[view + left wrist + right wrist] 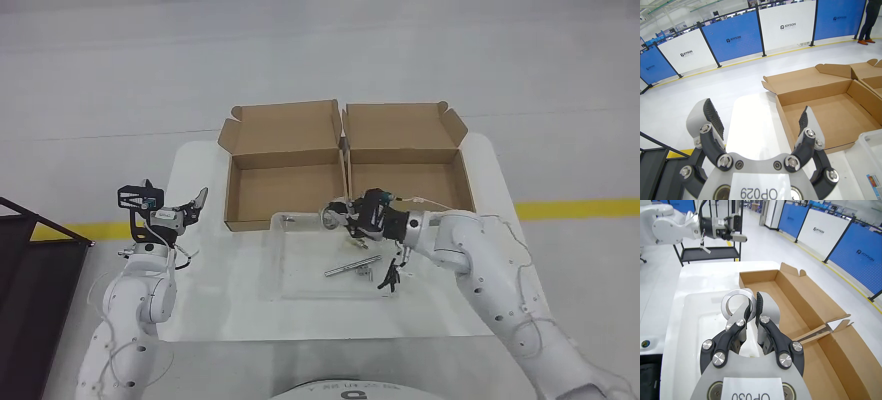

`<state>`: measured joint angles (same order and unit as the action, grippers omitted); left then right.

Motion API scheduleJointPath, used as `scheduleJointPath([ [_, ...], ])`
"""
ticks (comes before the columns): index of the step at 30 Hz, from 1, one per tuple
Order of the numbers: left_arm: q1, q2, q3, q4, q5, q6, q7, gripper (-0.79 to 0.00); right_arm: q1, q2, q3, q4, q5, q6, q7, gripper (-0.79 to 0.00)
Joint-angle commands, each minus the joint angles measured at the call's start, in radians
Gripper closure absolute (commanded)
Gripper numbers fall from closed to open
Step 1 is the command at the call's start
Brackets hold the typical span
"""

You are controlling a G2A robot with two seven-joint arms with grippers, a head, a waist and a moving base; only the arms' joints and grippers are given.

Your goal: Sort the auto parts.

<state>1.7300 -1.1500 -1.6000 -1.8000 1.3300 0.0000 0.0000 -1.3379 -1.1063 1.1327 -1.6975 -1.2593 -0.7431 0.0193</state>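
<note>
1. Two open brown cardboard boxes, the left box (285, 190) and the right box (430, 185), stand side by side at the far side of the white counter (225, 300). One shallow white plastic tray (300, 285) lies just in front of them.
2. One shiny metal ring (739, 293) is pinched by its wall in the right tool (754, 303), whose fingers are closed tight on it. It hangs above the tray's far edge, near where the two boxes meet.
3. The ring stands on edge, with its hole turned partly toward the arm's wrist.
4. One slim silver metal rod (352, 266) lies in the tray. Its long axis runs from side to side across the counter, the right end angled slightly away from the robot.
5. Small silver metal parts lie just in front of the rod's right end, too small to make out their shape.
6. The left tool (758, 111) is spread wide and holds nothing. It hovers over the counter's left part, beside the left box.
</note>
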Motion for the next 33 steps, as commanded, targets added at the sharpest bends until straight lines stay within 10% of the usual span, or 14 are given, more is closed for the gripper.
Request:
scheduleJointPath([
  [1, 0.0, 0.0, 0.0, 0.0, 0.0, 0.0, 0.0, -0.785, -0.014, 0.002, 0.016, 0.001, -0.008, 0.013, -0.049, 0.0],
  [33, 0.0, 0.0, 0.0, 0.0, 0.0, 0.0, 0.0, -0.785, -0.026, 0.003, 0.036, 0.029, 0.038, 0.009, -0.124, 0.0],
])
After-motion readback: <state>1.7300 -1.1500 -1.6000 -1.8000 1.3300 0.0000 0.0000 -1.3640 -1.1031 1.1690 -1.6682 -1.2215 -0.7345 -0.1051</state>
